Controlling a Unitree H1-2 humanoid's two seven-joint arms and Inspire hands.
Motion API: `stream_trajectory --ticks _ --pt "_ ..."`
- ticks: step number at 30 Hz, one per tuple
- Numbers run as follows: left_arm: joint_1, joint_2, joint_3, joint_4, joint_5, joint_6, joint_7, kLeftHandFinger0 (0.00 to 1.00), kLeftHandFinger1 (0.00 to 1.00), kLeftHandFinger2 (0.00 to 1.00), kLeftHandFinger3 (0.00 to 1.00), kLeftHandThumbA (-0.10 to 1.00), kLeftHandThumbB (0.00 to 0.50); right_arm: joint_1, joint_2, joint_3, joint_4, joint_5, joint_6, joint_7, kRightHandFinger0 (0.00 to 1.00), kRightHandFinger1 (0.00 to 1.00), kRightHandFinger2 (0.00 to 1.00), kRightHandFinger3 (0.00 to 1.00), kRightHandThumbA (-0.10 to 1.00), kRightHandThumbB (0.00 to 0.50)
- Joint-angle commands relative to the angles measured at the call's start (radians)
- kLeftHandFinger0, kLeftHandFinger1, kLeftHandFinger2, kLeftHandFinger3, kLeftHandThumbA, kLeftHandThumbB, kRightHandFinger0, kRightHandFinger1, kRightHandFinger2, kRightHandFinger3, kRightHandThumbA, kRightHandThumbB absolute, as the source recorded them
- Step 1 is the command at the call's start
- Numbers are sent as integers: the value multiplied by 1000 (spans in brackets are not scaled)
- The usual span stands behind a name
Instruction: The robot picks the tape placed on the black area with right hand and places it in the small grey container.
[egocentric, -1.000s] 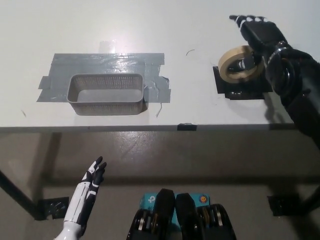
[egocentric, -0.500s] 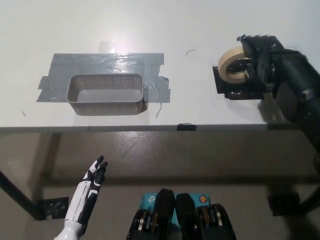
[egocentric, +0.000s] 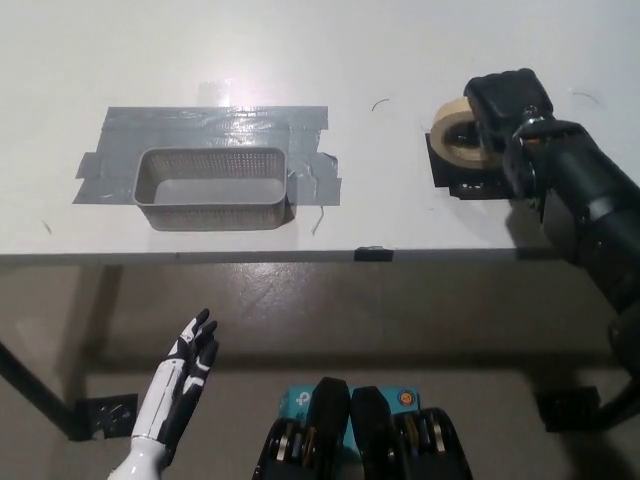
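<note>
Toward the upper right of the frame, the black right hand (egocentric: 508, 108) was curled over the tape (egocentric: 456, 133), a beige roll standing tilted on its edge on the black area (egocentric: 450, 178), a dark patch on the white table (egocentric: 300, 50). The hand covered the roll's right side, with its fingers wrapped round that side in a grip, while the left part of the ring and its hollow centre stayed in plain sight. Whether the roll's lower edge touched the black patch or hung just above it could not be told. The black arm ran from the hand down toward the lower right of the frame. Well apart, at the left centre of the table, the small grey container (egocentric: 212, 202), a mesh basket, sat on a patch of grey duct tape (egocentric: 215, 128) stuck to the tabletop. At the lower left of the frame, below the table's front edge, the white left hand (egocentric: 188, 352) rested with its fingers spread, holding nothing.
</note>
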Motion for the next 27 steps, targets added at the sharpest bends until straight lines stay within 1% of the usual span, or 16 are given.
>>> stream_trajectory --ticks 1,3,5,6,8,9,10,11,13,15,17,18,21,22,24,27 --pt "-28 21 -3 -11 -8 -25 -19 994 1000 1000 1000 918 16 -65 -13 -53 -14 40 -142 -221 102 596 976 882 -100 129" --pt "-28 22 -1 -13 -10 -22 -19 991 1000 1000 1000 911 17 -77 -7 -53 -21 29 -157 -268 113 605 976 872 -100 153" --pt "-25 22 0 -10 -11 -25 -17 975 1000 1000 1000 912 14 -85 4 -68 -31 35 -210 -329 134 569 913 860 -100 165" --pt "-25 22 -1 -7 -8 -27 -16 970 1000 1000 1000 912 13 -94 13 -74 -41 37 -217 -332 71 509 875 847 -100 172" --pt "-26 20 -5 -4 -3 -30 -14 970 1000 1000 1000 907 6 -113 31 -74 -48 29 -217 -338 0 440 841 829 -100 149" --pt "-28 18 -7 -2 0 -31 -14 970 1000 1000 1000 906 6 -117 35 -78 -47 30 -221 -338 0 437 848 842 -100 149" --pt "-30 16 -9 -1 -1 -26 -15 976 1000 1000 1000 892 4 -136 59 -89 -53 40 -206 -316 0 467 877 897 -100 133" --pt "-30 15 -10 -3 2 -26 -14 972 1000 1000 1000 882 18 -155 85 -93 -58 42 -190 -291 19 494 896 922 -100 140" --pt "-31 12 -11 -6 -2 -21 -14 971 1000 1000 1000 867 12 -179 125 -105 -48 54 -186 -262 56 553 944 957 -100 131" --pt "-34 10 -15 -10 7 -15 -10 951 1000 1000 1000 870 10 -197 165 -119 -45 66 -202 -258 83 569 948 955 -100 152" --pt "-33 9 -20 -15 9 -10 -11 952 1000 1000 1000 864 0 -221 215 -116 -32 50 -189 -280 49 536 922 947 -100 133" --pt "-32 10 -23 -17 10 -8 -12 952 1000 1000 1000 863 0 -225 225 -114 -29 46 -187 -291 48 530 913 944 -100 151" --pt "-32 11 -31 -19 8 -5 -16 956 1000 1000 1000 877 4 -250 273 -126 -16 60 -190 -291 15 480 846 925 -100 146" --pt "-31 12 -34 -18 6 -7 -17 976 1000 1000 1000 877 5 -264 298 -125 -10 59 -192 -298 0 454 813 916 -100 166" --pt "-34 14 -38 -11 3 -21 -18 985 1000 1000 1000 860 1 -284 334 -139 -1 74 -188 -295 0 409 781 893 -100 165" --pt "-35 13 -50 -13 13 -25 -16 973 1000 1000 1000 853 5 -310 379 -143 7 78 -183 -295 0 374 780 930 -100 181"
